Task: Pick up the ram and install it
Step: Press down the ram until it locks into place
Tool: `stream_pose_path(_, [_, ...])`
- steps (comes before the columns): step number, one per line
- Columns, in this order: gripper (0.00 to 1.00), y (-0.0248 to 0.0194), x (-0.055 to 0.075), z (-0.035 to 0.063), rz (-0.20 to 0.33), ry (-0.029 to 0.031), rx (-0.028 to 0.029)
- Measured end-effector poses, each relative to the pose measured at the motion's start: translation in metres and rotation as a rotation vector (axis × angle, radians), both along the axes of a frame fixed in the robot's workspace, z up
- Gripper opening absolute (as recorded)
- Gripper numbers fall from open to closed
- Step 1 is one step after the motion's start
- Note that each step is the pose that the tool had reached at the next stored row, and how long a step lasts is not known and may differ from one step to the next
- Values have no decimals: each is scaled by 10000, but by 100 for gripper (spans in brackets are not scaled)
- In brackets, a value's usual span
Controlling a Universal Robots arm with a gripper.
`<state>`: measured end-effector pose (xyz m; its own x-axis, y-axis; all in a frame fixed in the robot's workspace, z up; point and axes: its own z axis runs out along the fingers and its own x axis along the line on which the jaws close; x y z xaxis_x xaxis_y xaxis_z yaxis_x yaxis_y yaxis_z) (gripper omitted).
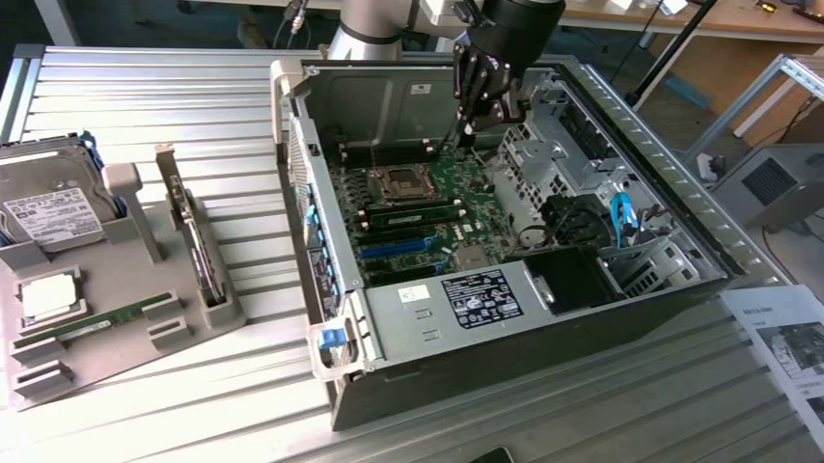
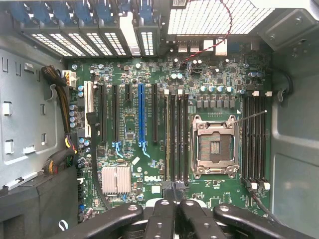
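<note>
One ram [image 1: 96, 323], a long thin green stick, lies in a slot of the grey holder [image 1: 129, 289] at the exterior view's left, far from the arm. A second green ram [image 1: 412, 206] appears seated in a memory slot on the motherboard, next to the CPU socket [image 1: 401, 178]; in the wrist view it is the greenish strip [image 2: 167, 139] among the black slots. My gripper [image 1: 464, 143] hangs inside the open computer case [image 1: 425, 338], low over the far end of the motherboard. Its fingertips [image 2: 167, 199] are pressed together, shut, with nothing visible between them.
The holder also carries a hard drive [image 1: 45, 207], a square silvery CPU chip [image 1: 45, 294] and an upright expansion card [image 1: 193, 231]. Case walls, a drive cage [image 1: 566, 145] and cables [image 1: 580, 227] hem in the motherboard. A paper sheet [image 1: 785, 338] lies at the exterior view's right.
</note>
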<state>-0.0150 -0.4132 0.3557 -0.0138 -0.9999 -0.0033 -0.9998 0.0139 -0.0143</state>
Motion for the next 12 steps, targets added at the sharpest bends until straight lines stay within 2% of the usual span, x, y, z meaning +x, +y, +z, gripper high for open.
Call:
stream_pose_path(6, [11, 0, 22, 0, -1, -3, 0])
stream_pose_path(9, [11, 0, 153, 0, 0, -3, -4])
stream_pose_path(12, [11, 1, 213, 0, -1, -4, -4])
